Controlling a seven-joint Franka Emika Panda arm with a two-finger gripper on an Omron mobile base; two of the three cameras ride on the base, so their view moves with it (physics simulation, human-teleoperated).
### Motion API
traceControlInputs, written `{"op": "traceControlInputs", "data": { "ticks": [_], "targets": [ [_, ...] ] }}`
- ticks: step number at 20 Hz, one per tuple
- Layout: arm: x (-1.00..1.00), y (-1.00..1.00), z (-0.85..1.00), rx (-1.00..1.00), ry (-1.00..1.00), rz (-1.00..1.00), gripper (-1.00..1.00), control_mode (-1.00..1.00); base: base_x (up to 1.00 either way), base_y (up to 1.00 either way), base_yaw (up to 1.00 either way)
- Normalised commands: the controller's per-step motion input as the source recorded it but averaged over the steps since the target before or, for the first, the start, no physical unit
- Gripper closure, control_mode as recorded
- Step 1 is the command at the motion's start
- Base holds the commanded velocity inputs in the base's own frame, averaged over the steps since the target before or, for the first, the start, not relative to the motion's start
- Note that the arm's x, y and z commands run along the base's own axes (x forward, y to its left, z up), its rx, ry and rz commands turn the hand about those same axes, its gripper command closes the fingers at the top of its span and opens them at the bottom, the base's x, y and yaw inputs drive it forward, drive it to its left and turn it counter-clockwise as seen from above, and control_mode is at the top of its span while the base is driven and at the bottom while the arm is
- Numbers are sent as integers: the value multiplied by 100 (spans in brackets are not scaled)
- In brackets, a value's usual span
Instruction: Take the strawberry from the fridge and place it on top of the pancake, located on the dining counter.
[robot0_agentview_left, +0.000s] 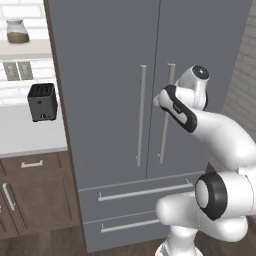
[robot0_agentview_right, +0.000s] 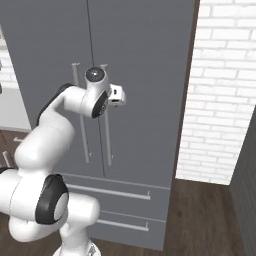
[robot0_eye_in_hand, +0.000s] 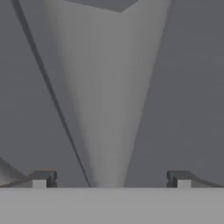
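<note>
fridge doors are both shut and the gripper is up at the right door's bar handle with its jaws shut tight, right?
Not quite. The fridge doors are both shut and the gripper is at the right door's bar handle, but the jaws stand wide open, one fingertip on either side of the bar with clear gaps. The hand view shows it.

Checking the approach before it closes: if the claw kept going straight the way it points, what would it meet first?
Most likely the right door's bar handle, centred between the open claw's fingertips in the hand view, with the fridge door behind. The remaining gap is hard to judge.
</note>
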Motion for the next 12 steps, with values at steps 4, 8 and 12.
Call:
{"op": "traceControlInputs", "data": {
  "ticks": [4,8,12],
  "targets": [
    [30,0,-1,0,0,-1,-100,-100,0,0,0],
    [1,5,-24,0,-9,0,-100,-100,0,0,0],
    [1,11,-26,0,-17,0,-100,-100,0,0,0]
  ]
}}
